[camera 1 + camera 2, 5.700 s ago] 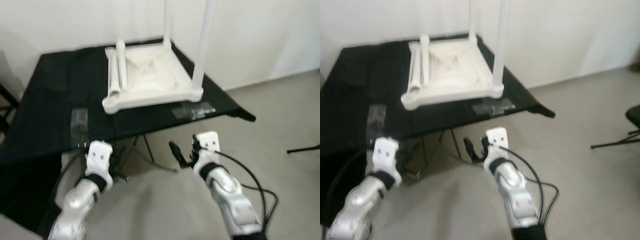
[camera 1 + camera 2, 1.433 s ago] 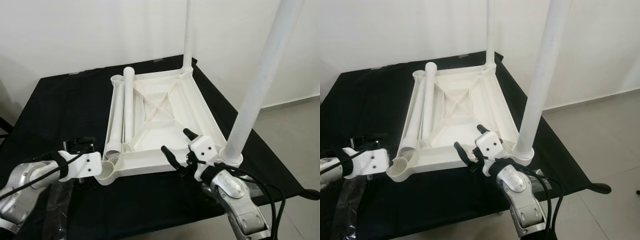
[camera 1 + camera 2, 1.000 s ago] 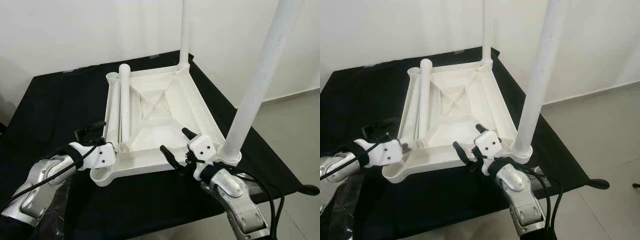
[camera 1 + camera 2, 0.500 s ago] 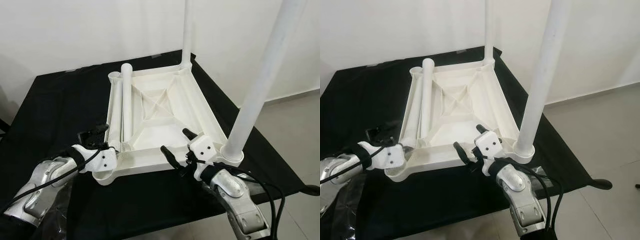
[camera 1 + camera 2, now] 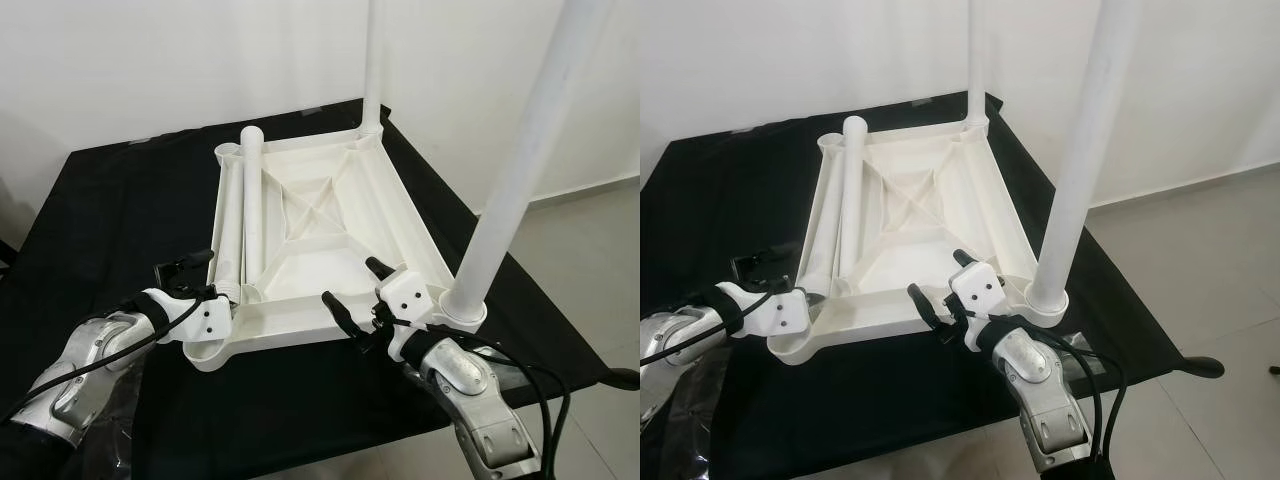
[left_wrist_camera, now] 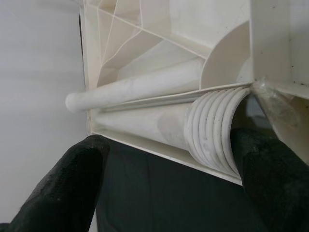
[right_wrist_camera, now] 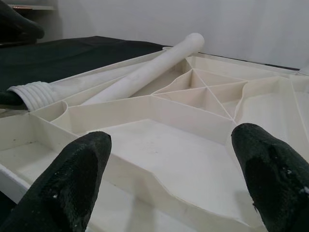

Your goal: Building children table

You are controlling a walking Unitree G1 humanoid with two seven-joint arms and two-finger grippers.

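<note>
Head views: upturned white tabletop (image 5: 320,240) on black table (image 5: 100,220), two legs (image 5: 515,170) upright; left gripper (image 5: 190,285) and right gripper (image 5: 357,297) at its near edge.
Left wrist: fingers (image 6: 67,188) spread around loose leg's threaded end (image 6: 215,133), gripping nothing.
Right wrist: fingers (image 7: 72,174) wide, empty, over ribbed underside.

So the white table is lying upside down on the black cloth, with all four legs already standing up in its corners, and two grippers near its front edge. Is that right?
Not quite: only two legs stand upright, both on the robot's right side. The other two legs lie loose inside the upturned tabletop, as the left eye view shows. The rest holds: the left gripper and right gripper sit at the front edge, over the black cloth.
</note>
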